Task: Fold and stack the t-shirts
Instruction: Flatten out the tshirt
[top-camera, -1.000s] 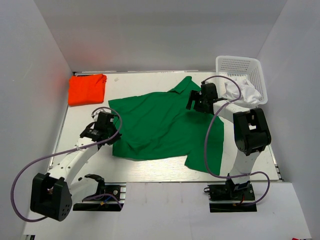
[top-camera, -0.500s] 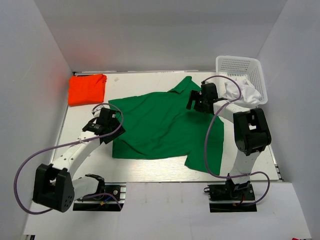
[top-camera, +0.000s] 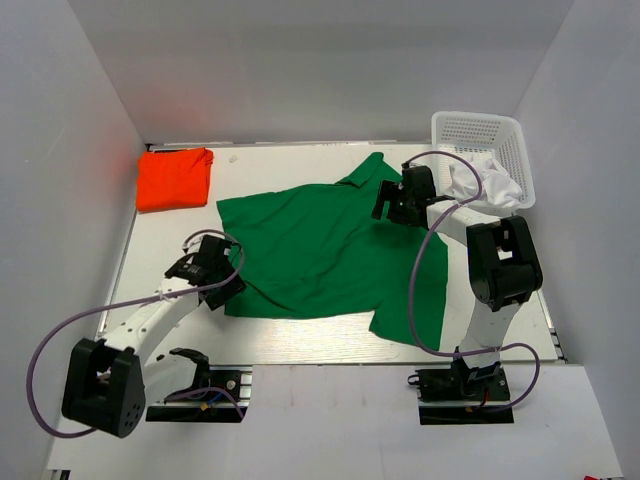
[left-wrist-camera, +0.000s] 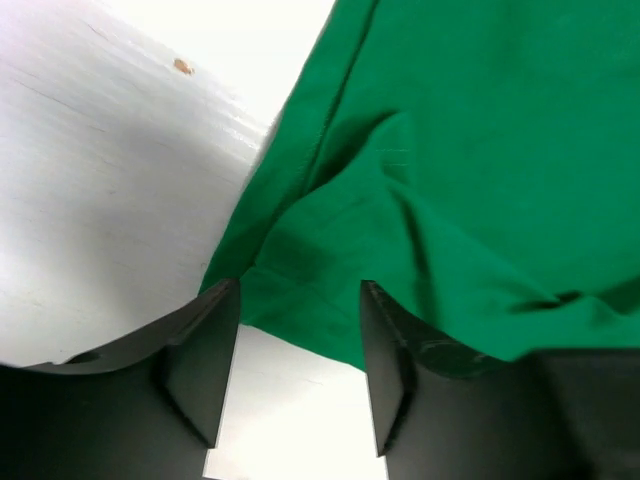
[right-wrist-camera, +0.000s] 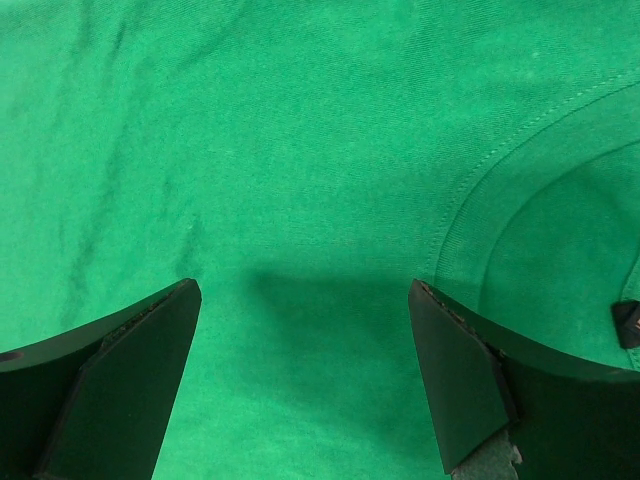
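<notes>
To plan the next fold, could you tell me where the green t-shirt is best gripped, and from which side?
I would pinch the near-left hem corner of the green t-shirt, coming in from the left with the left gripper. That corner lies rumpled at the cloth's edge beside bare table, and it sits between the open fingers, so a pinch there should probably catch it.

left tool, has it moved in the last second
Yes, the left tool drew back toward the table's near edge, farther from the orange shirt.
</notes>
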